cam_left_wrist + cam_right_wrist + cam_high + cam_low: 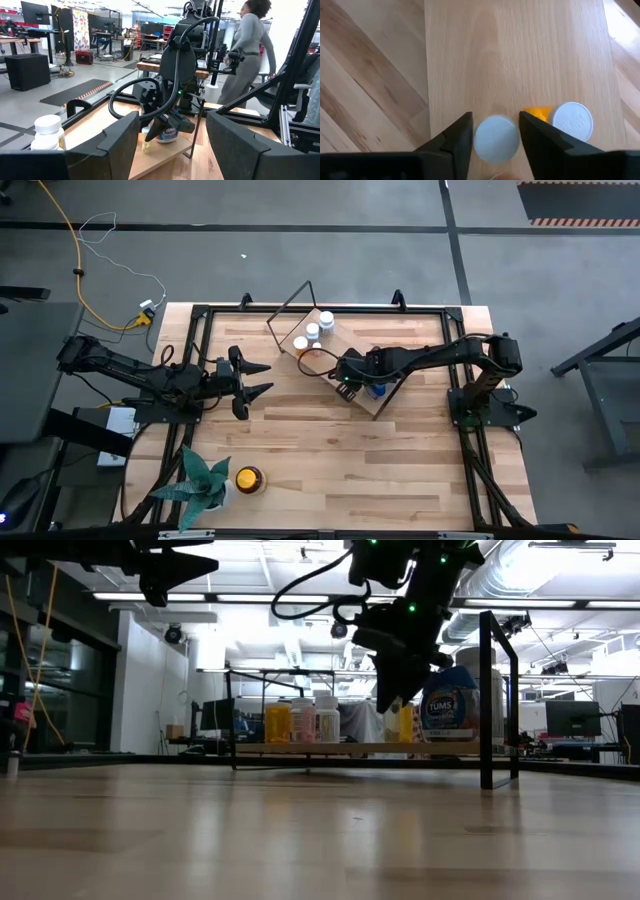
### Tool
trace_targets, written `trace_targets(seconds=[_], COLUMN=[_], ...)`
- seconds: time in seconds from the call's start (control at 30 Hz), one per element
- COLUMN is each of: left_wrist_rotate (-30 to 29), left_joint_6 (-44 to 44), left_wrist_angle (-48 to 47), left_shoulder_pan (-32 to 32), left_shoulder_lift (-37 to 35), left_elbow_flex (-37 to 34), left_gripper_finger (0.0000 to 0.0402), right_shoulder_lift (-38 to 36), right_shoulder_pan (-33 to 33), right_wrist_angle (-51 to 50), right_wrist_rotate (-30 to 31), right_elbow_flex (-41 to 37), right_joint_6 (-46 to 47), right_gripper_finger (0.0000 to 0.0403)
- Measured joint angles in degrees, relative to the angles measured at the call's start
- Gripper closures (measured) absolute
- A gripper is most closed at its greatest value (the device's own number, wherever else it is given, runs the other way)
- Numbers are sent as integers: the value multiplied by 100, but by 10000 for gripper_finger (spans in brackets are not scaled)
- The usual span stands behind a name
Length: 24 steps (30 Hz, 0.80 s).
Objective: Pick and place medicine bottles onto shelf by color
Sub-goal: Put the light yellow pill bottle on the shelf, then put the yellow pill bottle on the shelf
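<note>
The shelf [345,340] is a light wood board with dark wire end frames, lying slantwise at the table's far middle. Four bottles [313,332] stand in a group at its far end; in the low view they show orange, pinkish and white [303,722]. A blue-labelled bottle [378,390] stands at the shelf's near end. My right gripper [496,142] hangs over that end, opening around a pale-capped bottle [496,138]. My left gripper [264,378] hovers open, left of the shelf. The amber bottle with the yellow cap [248,478] stands on the table by the plant. My right gripper is opening, with the pale round cap [482,142] of a small bottle between its two fingers, coming from above and pointing down. The bottle is upright. In the low view a yellowish body [402,728] shows below the fingers, down to the board [300,748]. Whether it stands on the board, I cannot tell.
A green leafy plant [205,480] sits at the table's near left. An orange bottle's white cap [572,121] is close beside my right gripper's finger, with an orange patch [538,113] between them. The shelf's wire frame [498,700] rises near the gripper. A person [250,45] stands beyond the table.
</note>
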Motion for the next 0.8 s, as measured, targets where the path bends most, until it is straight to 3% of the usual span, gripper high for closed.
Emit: trace_targets(seconds=[0.23, 0.53, 0.67, 0.8], left_wrist_rotate=[0, 0, 0, 0], left_joint_6=[0, 1, 2, 0], left_wrist_angle=[1, 1, -3, -7], left_shoulder_pan=[0, 0, 0, 0], left_shoulder_lift=[1, -1, 0, 0], left_elbow_flex=[0, 0, 0, 0], left_gripper_finger=[181, 181, 181, 181], right_shoulder_lift=[-27, -782, -1166, -1171], right_shoulder_pan=[-6, 51, 488, 1263], right_wrist_angle=[-39, 13, 208, 392], right_wrist_rotate=[0, 708, 1028, 1739], right_elbow_flex=[0, 109, 109, 109], right_joint_6=[-102, -600, -743, -786], right_gripper_finger=[199, 190, 190, 190])
